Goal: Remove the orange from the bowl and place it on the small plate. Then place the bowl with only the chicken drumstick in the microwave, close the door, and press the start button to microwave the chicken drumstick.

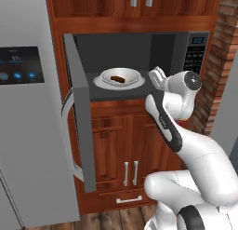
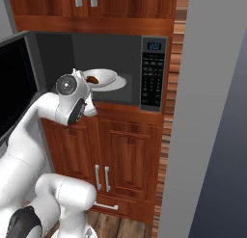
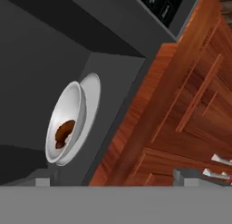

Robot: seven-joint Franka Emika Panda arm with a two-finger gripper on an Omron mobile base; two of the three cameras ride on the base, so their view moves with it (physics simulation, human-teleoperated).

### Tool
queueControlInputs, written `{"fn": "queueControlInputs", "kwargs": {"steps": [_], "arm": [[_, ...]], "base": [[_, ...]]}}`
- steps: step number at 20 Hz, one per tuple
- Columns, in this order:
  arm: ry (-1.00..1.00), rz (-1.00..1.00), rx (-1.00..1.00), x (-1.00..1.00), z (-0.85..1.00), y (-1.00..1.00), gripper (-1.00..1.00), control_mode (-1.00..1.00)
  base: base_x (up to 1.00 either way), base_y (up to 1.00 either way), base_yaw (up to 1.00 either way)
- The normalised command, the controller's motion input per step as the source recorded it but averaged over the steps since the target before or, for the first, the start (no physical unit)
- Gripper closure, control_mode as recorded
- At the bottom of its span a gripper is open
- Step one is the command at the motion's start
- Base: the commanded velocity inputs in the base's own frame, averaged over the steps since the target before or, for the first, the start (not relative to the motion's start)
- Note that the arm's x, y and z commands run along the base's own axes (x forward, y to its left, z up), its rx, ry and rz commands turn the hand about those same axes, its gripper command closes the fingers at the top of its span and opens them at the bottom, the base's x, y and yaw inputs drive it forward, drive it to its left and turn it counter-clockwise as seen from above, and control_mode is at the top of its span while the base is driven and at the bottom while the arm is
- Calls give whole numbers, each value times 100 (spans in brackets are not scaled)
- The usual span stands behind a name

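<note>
The microwave (image 1: 183, 45) stands open, its door (image 1: 82, 117) swung out to the left. Inside it the bowl (image 1: 121, 75) rests on the white round disc (image 1: 103, 84), and the chicken drumstick (image 1: 118, 79) lies in the bowl. In the hand view the bowl (image 3: 67, 123) and the drumstick (image 3: 63, 132) sit at the lower left. My gripper (image 1: 157, 78) hovers just outside the cavity, to the right of the bowl and apart from it. It is open (image 3: 113, 180), with nothing between its fingers. The orange and the small plate are out of view.
A grey fridge (image 1: 28, 122) stands to the left of the open door. Brown wooden cabinet doors (image 1: 132, 145) lie below the microwave. The black keypad panel (image 2: 153, 75) is at the microwave's right side, with a brick wall (image 1: 218, 61) beyond it.
</note>
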Motion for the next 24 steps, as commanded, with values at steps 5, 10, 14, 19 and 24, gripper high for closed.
{"fn": "queueControlInputs", "kwargs": {"steps": [5,10,14,19,24], "arm": [[-2,5,-23,-100,61,0,-100,-100],[1,8,-27,-100,51,1,-100,-100],[0,12,-28,-100,33,0,-100,-100],[-8,17,-28,-100,4,0,-100,-100],[-24,11,-19,-100,-10,8,-100,-100]], "base": [[0,0,0],[0,0,0],[0,0,0],[0,0,0],[0,0,0]]}}
